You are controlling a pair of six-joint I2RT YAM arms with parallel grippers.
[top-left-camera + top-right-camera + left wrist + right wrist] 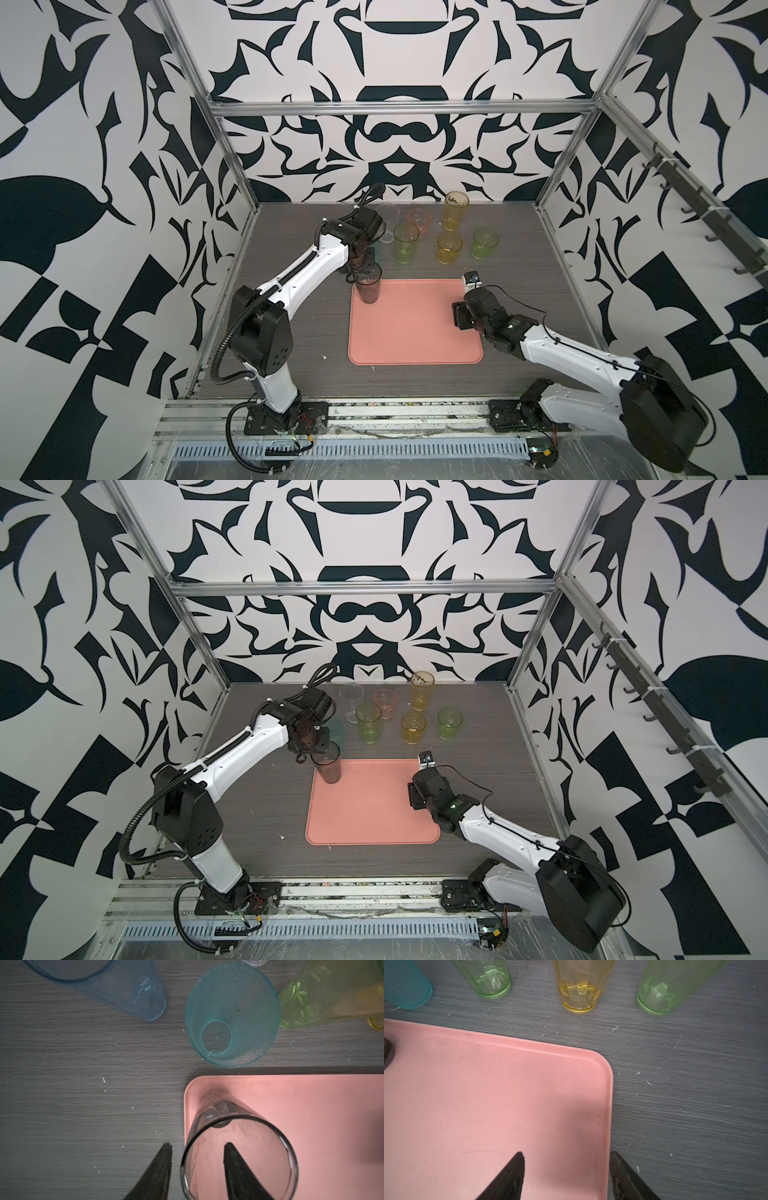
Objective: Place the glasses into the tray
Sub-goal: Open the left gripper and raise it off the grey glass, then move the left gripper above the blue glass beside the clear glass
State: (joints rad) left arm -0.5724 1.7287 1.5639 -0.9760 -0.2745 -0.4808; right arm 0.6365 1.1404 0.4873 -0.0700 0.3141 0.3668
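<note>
Nine glasses (413, 728) and one tray (415, 328) are showing.
Two are appearing green, a first green glass (406, 245) and a second green glass (484, 244); two are appearing yellow, a tall yellow glass (456, 210) and a short yellow glass (449, 248); single ones are turning up as a pink glass (419, 222), a clear glass (387, 216), a grey glass (368, 289), a teal glass (230, 1001) and a blue glass (124, 991), the blue one showing only in the left wrist view.
</note>
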